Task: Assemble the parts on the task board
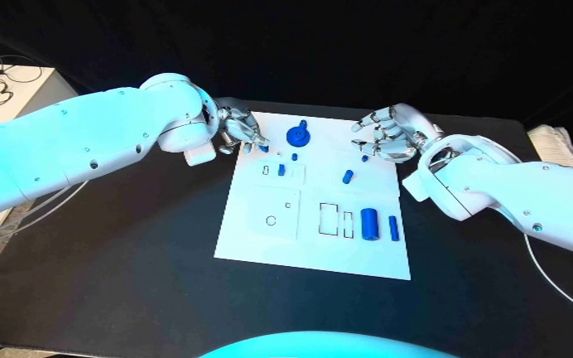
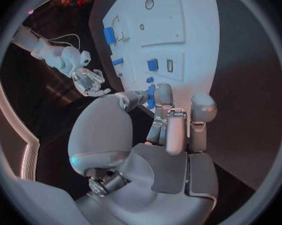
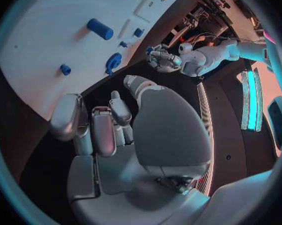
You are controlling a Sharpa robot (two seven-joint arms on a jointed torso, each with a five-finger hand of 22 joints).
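The white task board [image 1: 313, 238] lies mid-table. Blue parts on it: a round knob piece [image 1: 299, 135] at the far edge, small pieces [image 1: 294, 157] [image 1: 281, 170] [image 1: 348, 176] in the middle, a thick cylinder [image 1: 370, 222] and a thin rod [image 1: 394, 228] near the right edge. My left hand [image 1: 239, 131] hovers over the board's far left corner. A bit of blue [image 1: 262, 148] shows at its fingertips, and in the left wrist view a blue piece [image 2: 151, 96] sits between thumb and finger; whether it is held is unclear. My right hand [image 1: 384, 134] hangs at the far right edge, fingers loosely bent, holding nothing.
The board carries empty outlined slots [image 1: 335, 219] and a round hole [image 1: 271, 220] toward the near side. A pale object [image 1: 551, 138] lies at the table's right edge. Black tabletop [image 1: 132, 250] surrounds the board.
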